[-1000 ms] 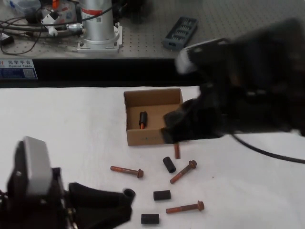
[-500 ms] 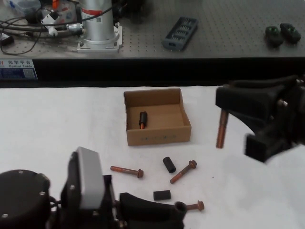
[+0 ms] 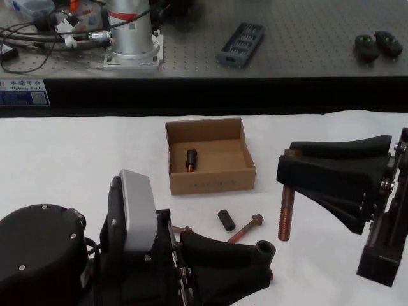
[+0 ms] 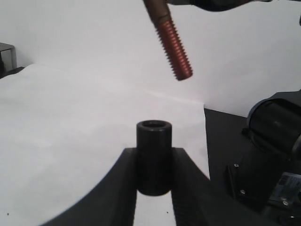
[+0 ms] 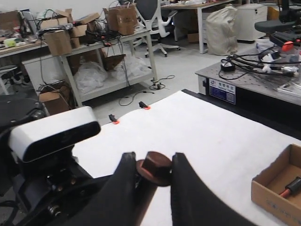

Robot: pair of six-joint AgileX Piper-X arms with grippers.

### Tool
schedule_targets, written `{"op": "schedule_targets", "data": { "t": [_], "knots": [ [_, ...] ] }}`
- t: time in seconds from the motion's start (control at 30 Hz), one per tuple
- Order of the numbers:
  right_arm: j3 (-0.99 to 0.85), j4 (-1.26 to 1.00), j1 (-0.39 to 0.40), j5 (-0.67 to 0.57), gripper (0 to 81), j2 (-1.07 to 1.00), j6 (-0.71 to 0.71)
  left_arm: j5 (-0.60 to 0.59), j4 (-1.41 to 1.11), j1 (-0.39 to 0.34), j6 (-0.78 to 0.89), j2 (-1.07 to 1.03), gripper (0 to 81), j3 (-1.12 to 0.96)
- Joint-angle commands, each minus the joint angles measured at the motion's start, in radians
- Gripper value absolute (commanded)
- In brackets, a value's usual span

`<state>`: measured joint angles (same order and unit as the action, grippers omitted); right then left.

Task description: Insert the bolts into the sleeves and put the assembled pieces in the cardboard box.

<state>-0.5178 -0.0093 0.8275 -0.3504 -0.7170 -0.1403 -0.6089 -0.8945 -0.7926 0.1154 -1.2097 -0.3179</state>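
My left gripper (image 3: 262,254) is shut on a black sleeve (image 3: 266,247), held upright with its open bore facing up (image 4: 153,155). My right gripper (image 3: 291,167) is shut on the head of a copper bolt (image 3: 286,213) that hangs threads-down, a little right of and above the sleeve. In the left wrist view the bolt's threaded tip (image 4: 175,52) sits above and slightly off the sleeve's bore. The bolt head (image 5: 155,165) shows between the right fingers. The cardboard box (image 3: 213,182) behind holds one assembled piece (image 3: 190,159).
A loose sleeve (image 3: 226,220) and a loose bolt (image 3: 245,229) lie on the white cloth in front of the box, between the two arms. Another bolt (image 3: 180,228) peeks out beside the left arm. A metal post (image 3: 131,29) and a grey rack (image 3: 241,41) stand on the back bench.
The right arm swung from the box out to the right, then brought the bolt up and nearer. The left arm rose and carried its sleeve rightward toward the bolt.
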Motion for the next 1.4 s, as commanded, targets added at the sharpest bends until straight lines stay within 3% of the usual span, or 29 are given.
{"op": "schedule_targets", "data": {
  "t": [0.0,0.4,0.8,1.37],
  "knots": [
    [-0.003,-0.021,0.002,-0.027,0.1,0.002,0.006,-0.002,-0.026,-0.005,0.016,0.001,0.6,-0.01],
    [-0.003,-0.04,0.002,-0.072,0.1,-0.024,0.088,-0.006,-0.119,-0.005,0.034,0.001,0.6,-0.01],
    [-0.003,-0.214,0.002,-0.115,0.1,-0.111,0.097,-0.006,-0.124,-0.005,0.042,0.001,0.6,-0.008],
    [-0.003,-0.064,0.0,-0.07,0.1,-0.007,0.186,-0.006,-0.123,-0.005,0.042,0.001,0.6,-0.008]
  ]
}}
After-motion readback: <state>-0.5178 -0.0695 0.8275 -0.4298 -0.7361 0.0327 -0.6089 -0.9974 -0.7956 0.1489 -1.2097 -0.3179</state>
